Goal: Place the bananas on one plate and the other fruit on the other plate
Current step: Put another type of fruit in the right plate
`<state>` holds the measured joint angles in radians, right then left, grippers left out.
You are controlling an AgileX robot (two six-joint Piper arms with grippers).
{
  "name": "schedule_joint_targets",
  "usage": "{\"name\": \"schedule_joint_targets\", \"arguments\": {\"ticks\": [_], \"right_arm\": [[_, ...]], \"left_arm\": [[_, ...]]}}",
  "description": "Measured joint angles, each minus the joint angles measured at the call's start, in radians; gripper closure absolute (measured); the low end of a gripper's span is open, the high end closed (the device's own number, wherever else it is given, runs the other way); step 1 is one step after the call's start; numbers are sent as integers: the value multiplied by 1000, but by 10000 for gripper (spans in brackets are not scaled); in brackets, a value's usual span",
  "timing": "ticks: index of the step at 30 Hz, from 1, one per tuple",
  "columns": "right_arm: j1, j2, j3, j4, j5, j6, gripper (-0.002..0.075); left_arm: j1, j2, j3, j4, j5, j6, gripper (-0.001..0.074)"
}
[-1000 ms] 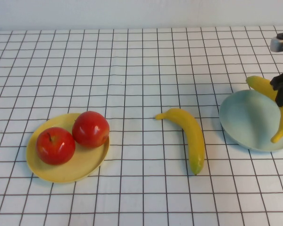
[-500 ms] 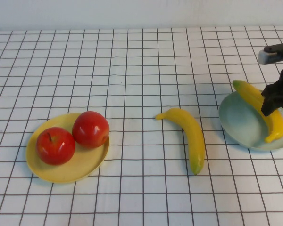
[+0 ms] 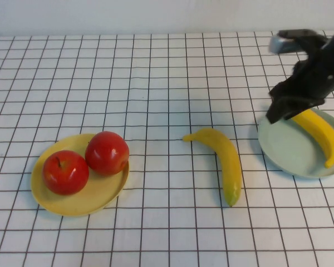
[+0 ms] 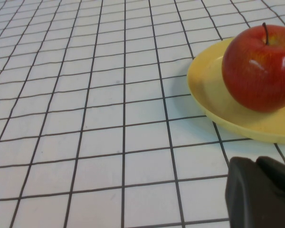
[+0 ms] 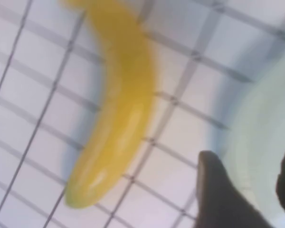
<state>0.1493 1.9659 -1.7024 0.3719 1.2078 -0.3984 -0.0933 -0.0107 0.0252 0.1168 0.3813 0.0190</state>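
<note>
Two red apples (image 3: 65,171) (image 3: 107,152) sit on the pale yellow plate (image 3: 94,197) at the left. One banana (image 3: 323,136) lies on the pale blue-green plate (image 3: 289,150) at the right. The other banana (image 3: 225,161) lies on the table between the plates. My right gripper (image 3: 281,111) hovers over the blue-green plate's left rim, open and empty. Its wrist view shows the table banana (image 5: 118,109), the plate (image 5: 261,128) and the spread gripper (image 5: 251,190). My left gripper (image 4: 259,190) is out of the high view, shut and empty, low beside the yellow plate (image 4: 213,104) and an apple (image 4: 259,66).
The table is covered by a white cloth with a black grid (image 3: 167,83). A pale wall runs along the far edge.
My right gripper has let go of the banana, which now lies flat on the blue-green plate. The gripper has moved left and up. The other fruit has not moved.
</note>
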Motion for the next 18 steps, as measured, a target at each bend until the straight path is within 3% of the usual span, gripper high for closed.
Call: {"name": "schedule_joint_targets", "arguments": {"ticks": [5,10,15,18], "right_arm": [[232,0,0,-167,10,0,571],[330,9,0,-208,16,3,623],[319,23,0,-224,16,74,568],[293,24,0,-230,16,143,448]], "left_arm": [[0,0,0,0,0,0,736],[0,0,0,0,0,0,736],[0,0,0,0,0,0,736],[0,0,0,0,0,0,736]]}}
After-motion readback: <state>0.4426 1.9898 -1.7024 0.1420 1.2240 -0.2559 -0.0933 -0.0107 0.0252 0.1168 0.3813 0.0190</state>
